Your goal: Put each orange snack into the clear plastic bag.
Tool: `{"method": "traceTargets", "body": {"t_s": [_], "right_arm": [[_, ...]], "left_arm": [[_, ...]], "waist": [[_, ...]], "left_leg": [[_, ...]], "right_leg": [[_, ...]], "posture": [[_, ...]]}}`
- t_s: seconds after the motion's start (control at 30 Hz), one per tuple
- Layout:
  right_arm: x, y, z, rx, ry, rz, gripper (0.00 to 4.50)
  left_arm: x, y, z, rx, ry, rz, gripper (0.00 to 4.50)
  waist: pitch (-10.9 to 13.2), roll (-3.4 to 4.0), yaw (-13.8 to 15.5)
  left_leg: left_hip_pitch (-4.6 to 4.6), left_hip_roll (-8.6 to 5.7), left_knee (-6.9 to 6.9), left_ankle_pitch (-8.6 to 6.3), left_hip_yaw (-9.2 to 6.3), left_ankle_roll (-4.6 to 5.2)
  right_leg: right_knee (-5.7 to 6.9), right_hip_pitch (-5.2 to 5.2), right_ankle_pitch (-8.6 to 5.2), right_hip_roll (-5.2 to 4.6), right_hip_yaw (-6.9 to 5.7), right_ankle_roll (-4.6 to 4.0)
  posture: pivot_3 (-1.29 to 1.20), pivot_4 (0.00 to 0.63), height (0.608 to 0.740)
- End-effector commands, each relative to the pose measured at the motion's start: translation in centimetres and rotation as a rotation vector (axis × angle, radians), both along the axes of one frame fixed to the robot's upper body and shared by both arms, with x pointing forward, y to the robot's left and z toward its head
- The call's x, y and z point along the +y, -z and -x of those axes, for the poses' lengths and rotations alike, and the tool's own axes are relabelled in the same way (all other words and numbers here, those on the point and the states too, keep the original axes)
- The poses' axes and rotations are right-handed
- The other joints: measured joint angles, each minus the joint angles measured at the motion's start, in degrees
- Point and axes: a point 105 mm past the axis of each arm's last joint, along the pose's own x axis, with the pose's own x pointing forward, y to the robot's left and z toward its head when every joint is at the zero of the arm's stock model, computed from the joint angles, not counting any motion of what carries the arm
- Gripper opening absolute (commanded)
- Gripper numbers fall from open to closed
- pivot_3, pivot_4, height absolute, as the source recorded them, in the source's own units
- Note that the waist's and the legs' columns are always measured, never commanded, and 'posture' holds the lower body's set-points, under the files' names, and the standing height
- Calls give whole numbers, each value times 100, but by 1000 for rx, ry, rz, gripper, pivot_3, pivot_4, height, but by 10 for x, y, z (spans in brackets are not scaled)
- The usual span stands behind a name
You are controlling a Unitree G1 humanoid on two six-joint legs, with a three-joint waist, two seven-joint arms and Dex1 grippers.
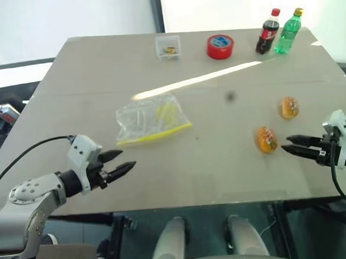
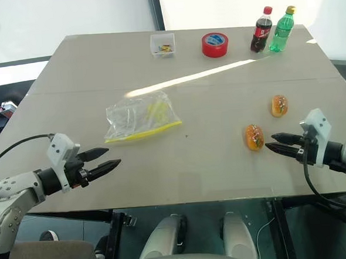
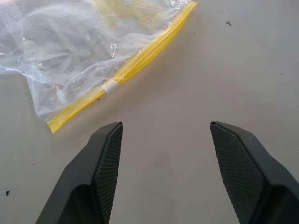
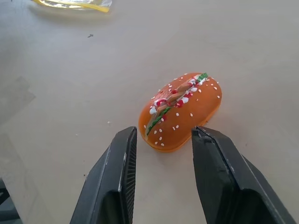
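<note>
Our left gripper [image 1: 122, 159] hovers part open and empty, the clear plastic bag [image 1: 152, 121] just ahead of it. Our right gripper [image 1: 290, 144], part open and empty, faces the near orange snack [image 1: 267, 139]; we should straddle it squarely before closing. The far orange snack [image 1: 289, 107] lies beyond. Nothing blocks either approach.

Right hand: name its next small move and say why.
Probably ease the right hand forward until its open fingers straddle the nearer orange snack, then close. The snack lies on the table just past the fingertips, not yet between them, and the clear plastic bag holds no snack.
</note>
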Motion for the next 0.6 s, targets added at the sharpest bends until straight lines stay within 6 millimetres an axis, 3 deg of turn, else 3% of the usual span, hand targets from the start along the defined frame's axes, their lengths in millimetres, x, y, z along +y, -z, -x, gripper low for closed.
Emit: {"method": "traceTargets", "body": {"t_s": [0.03,0.6], "right_arm": [[-7,-11,2,-36,-5,31,1881],[-10,-12,2,-42,5,59,1881]], "left_arm": [[-5,-10,4,-44,19,13,3186],[-10,-9,-3,-62,13,43,3186]], "waist": [[0,0,0],[0,0,0]], "left_leg": [[0,0,0,0,0,0],[0,0,0,0,1,0]], "right_leg": [[0,0,0,0,0,0],[0,0,0,0,0,0]], "posture": [[0,150,740],[0,150,740]]}}
